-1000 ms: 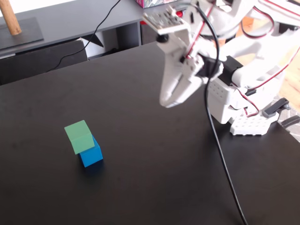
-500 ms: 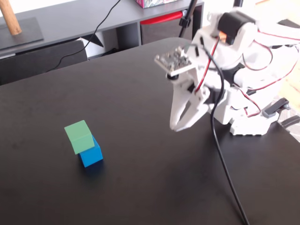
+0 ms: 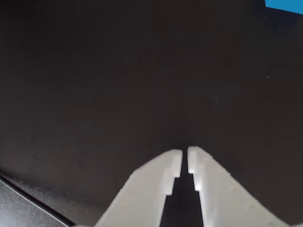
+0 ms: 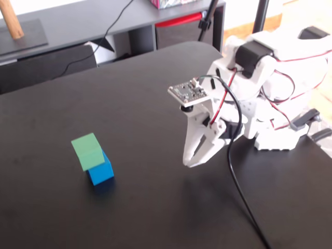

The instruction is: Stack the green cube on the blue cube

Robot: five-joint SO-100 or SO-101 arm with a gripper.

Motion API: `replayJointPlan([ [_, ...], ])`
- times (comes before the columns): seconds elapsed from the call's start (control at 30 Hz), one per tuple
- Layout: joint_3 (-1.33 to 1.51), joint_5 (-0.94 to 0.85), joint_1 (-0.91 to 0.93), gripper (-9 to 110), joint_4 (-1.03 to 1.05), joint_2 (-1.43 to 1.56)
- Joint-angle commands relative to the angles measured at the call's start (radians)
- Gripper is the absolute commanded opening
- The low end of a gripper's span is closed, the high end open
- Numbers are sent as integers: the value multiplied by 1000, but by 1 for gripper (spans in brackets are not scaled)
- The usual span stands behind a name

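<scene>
White fingers: the gripper (image 4: 193,162) is hanging tip-down close over the tabletop (image 4: 155,104), toward its right side in the fixed view, and its jaws are sitting almost together.
Gap: in the wrist view the gripper (image 3: 185,158) is showing only a thin dark slit between the two fingertips (image 3: 174,161), with bare black surface behind it.
Grip: nothing is sitting between the jaws and nothing is touching them; whether the tips are resting on the tabletop or hovering just above it, I cannot tell.
Green cube: the green cube (image 4: 87,151) is sitting on top of the blue cube (image 4: 100,169), toward the left side of the tabletop in the fixed view, well apart from the gripper.
Stack fit: the green one is sitting skewed, overhanging the blue one toward the left and the far edge, so part of the blue top is peeking out at the near right.
Blue cube: it is resting flat on the tabletop; in the wrist view only a sliver of it (image 3: 284,4) is showing at the top right corner.
Arm base: the white arm (image 4: 270,67) is folding down from the right edge, and a black cable (image 4: 238,192) is trailing across the tabletop toward the near edge.
</scene>
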Motion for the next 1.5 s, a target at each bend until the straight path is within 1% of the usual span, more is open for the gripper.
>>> replayJointPlan([
  [0.0, 40, 9, -9, 0, 21, 12],
  [0.4, 40, -126, 89, 0, 242, 17],
  [0.57, 40, -5, 121, 0, 258, 15],
  [0.63, 40, 86, 121, 0, 258, 15],
  [0.67, 40, 95, 121, 0, 256, 15],
  [1.47, 40, 94, 121, 0, 256, 15],
])
